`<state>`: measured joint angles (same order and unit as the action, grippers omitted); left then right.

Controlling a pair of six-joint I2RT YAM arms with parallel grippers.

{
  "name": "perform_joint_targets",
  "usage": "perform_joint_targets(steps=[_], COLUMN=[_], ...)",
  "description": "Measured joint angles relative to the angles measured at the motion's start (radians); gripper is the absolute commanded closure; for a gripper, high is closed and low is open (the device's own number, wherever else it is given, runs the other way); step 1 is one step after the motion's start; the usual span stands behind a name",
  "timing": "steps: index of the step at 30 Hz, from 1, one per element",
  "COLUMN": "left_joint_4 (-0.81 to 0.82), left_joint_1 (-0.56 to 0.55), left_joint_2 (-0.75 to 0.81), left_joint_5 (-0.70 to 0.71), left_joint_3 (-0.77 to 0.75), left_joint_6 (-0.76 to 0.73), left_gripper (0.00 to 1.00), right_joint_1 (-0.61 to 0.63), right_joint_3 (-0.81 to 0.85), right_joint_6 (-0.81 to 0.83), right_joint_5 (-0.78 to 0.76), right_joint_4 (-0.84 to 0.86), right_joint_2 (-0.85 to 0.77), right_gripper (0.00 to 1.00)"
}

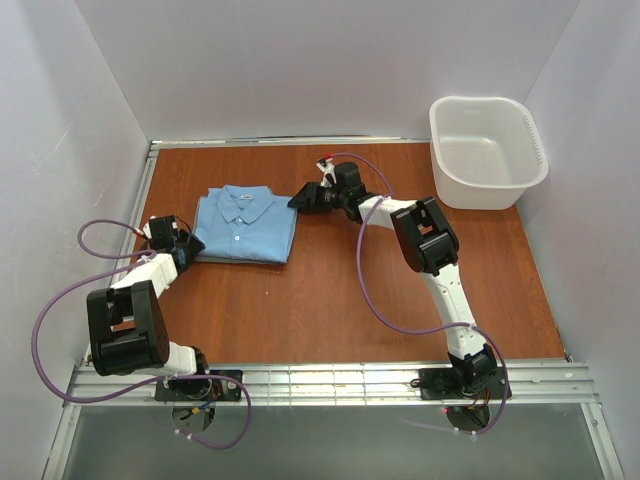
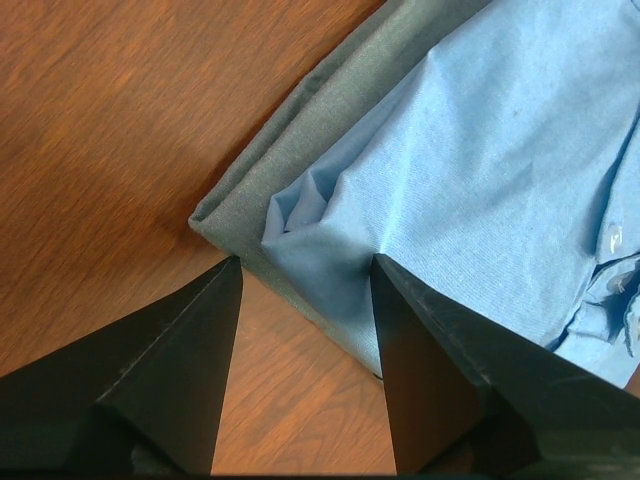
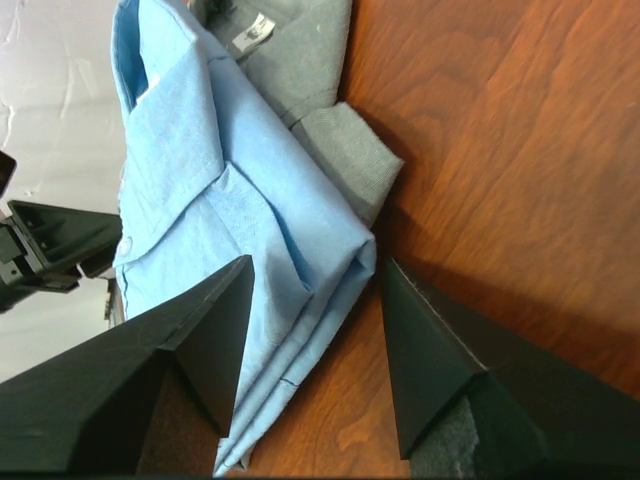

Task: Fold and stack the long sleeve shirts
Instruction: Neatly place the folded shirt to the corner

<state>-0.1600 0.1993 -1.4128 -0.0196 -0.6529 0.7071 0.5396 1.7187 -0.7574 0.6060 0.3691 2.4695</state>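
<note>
Top external: your folding looks finished, sky-blue shirt (image 1: 243,222) stacked atop grey-green shirt (image 2: 300,120), well left of the white basket (image 1: 487,185); left end effector (image 2: 305,270) and right end effector (image 3: 315,270) are released, flanking the stack

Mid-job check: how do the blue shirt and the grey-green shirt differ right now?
Position: the blue shirt lies on top, the grey-green shirt underneath. Visibility: the blue shirt shows its collar and buttoned front; the grey-green shirt shows only strips poking out past it. Colour: sky-blue against muted grey-green. Shared: both are folded, in one stack on the table.
</note>
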Motion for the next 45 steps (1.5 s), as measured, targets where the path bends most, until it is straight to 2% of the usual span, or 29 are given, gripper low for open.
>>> perform_joint_targets(steps=[1,3,4,10,12,16,23,33,35,40,41,45], left_joint_4=[-0.002,-0.005,-0.009,-0.021,-0.023,-0.023,0.0,0.033,0.034,0.031,0.029,0.016], left_joint_1=[0.0,0.0,0.0,0.0,0.001,0.008,0.036,0.042,0.042,0.042,0.042,0.041], left_joint_2=[0.0,0.0,0.0,0.0,0.0,0.003,0.003,-0.038,-0.039,-0.039,-0.039,-0.036], left_joint_5=[0.0,0.002,0.002,0.017,0.021,0.024,0.017,-0.056,-0.058,-0.057,-0.057,-0.06], left_joint_3=[-0.002,-0.006,-0.009,-0.033,-0.039,-0.04,-0.04,-0.042,-0.042,-0.05,-0.055,-0.091], left_joint_6=[-0.001,-0.003,-0.004,-0.01,-0.009,0.0,0.019,0.035,0.041,0.033,0.027,-0.011], left_gripper=[0.5,0.5,0.49,0.39,0.35,0.36,0.55,0.59,0.72,0.93,1.0,1.0], right_joint_1=[0.001,0.005,0.006,0.009,0.009,0.009,0.009,0.009,0.009,0.009,0.009,0.009], right_joint_3=[0.0,0.0,0.0,0.0,0.0,0.0,0.0,0.0,0.0,0.0,0.0,0.0], right_joint_6=[0.002,0.004,0.006,0.016,0.017,0.024,0.028,0.028,0.029,0.034,0.036,0.058], right_joint_5=[0.001,0.005,0.008,0.016,0.016,0.016,0.016,0.016,0.016,0.016,0.016,0.016], right_joint_4=[-0.002,-0.006,-0.006,-0.006,-0.007,-0.006,-0.006,-0.006,-0.006,-0.006,-0.006,-0.007], right_joint_2=[0.0,0.0,0.0,0.0,0.0,0.0,0.0,0.0,0.0,0.0,0.0,0.0], right_gripper=[0.61,0.66,0.73,0.99,0.99,0.99,0.99,0.99,0.99,0.99,0.99,0.99])
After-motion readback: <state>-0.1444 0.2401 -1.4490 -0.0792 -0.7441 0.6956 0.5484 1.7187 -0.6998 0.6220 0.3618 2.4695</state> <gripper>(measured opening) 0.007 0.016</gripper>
